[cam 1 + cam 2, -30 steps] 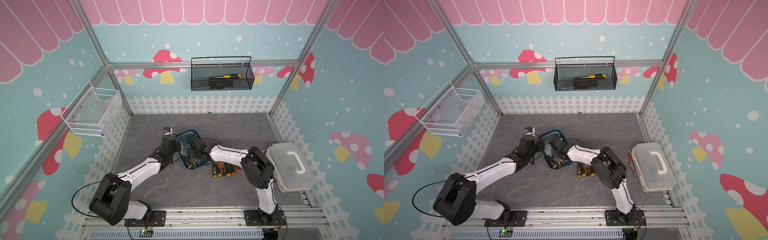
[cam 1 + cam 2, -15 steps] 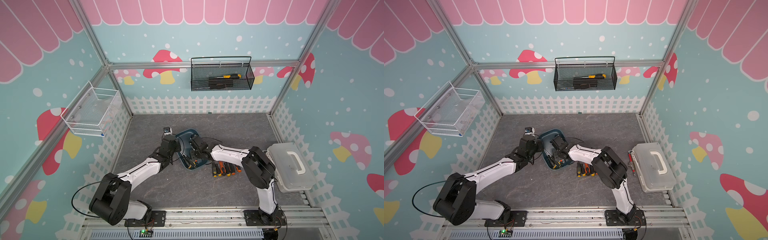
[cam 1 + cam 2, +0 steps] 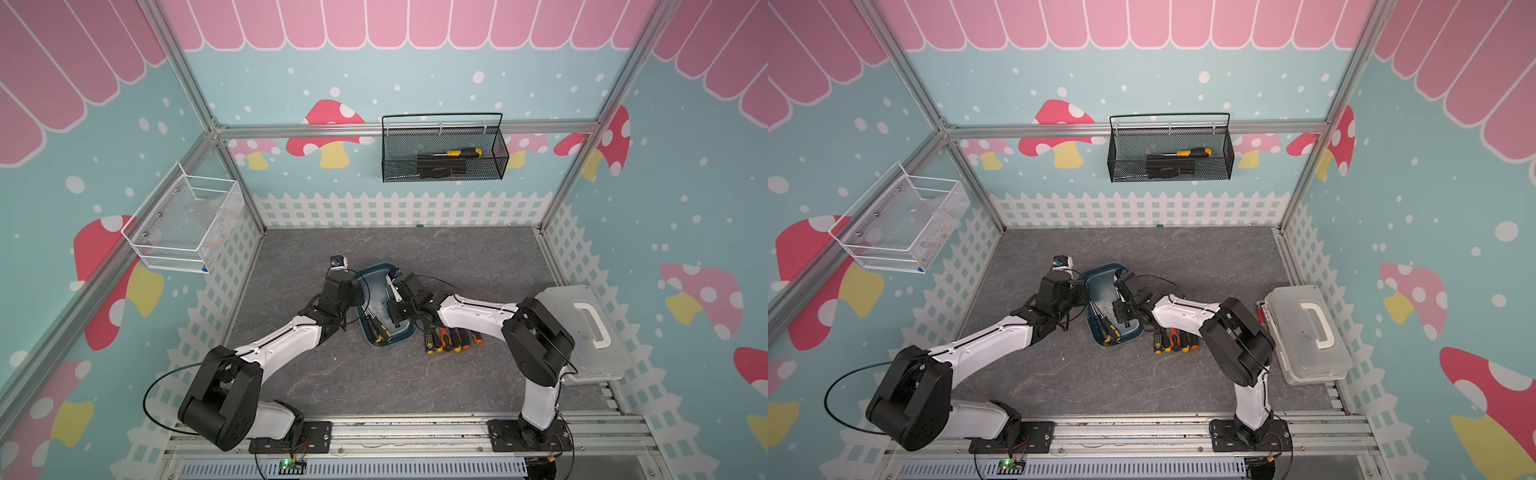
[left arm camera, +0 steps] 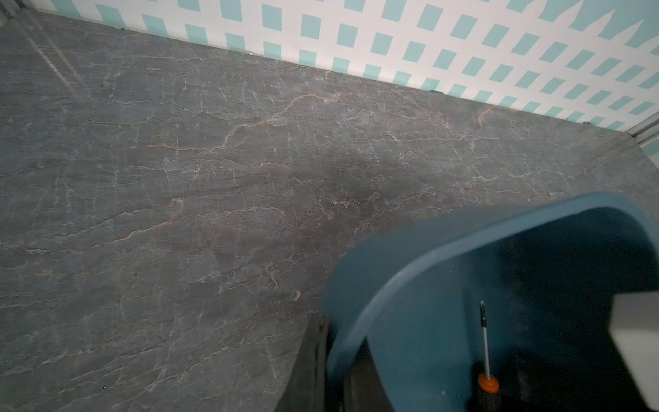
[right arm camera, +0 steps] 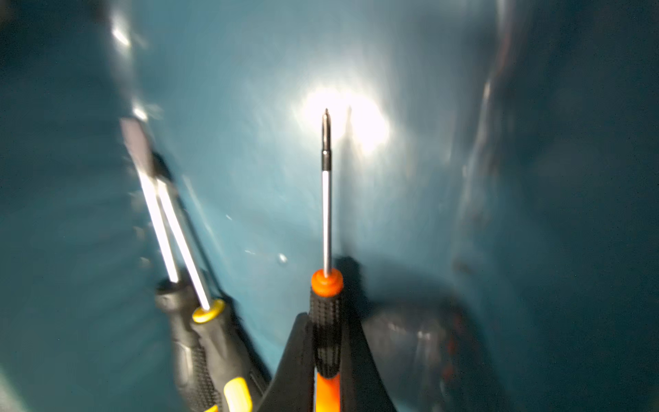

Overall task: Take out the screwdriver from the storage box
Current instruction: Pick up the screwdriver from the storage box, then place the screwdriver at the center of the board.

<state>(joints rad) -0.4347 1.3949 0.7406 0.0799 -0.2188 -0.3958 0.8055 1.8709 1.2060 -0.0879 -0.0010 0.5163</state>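
The right gripper (image 5: 326,321) is clamped on the orange-collared screwdriver (image 5: 326,221) inside the storage box (image 5: 249,89), the left gripper (image 3: 357,291) closed on its rim; advise lifting straight, clear of the neighbouring screwdrivers (image 5: 185,249).

In the storage box (image 3: 377,267) lie two screwdrivers (image 3: 380,329) — just right of it on the table (image 3: 374,382) a row of others (image 3: 451,338), the case (image 3: 582,332) farther right.

Teal walls (image 3: 415,83) carry red mushrooms (image 3: 328,120), white dots and pink scallops (image 3: 374,25) along the top. A white picket fence (image 3: 395,210) is printed along their base. The floor (image 3: 415,249) is grey veined stone. Aluminium posts (image 3: 234,174) frame the corners.
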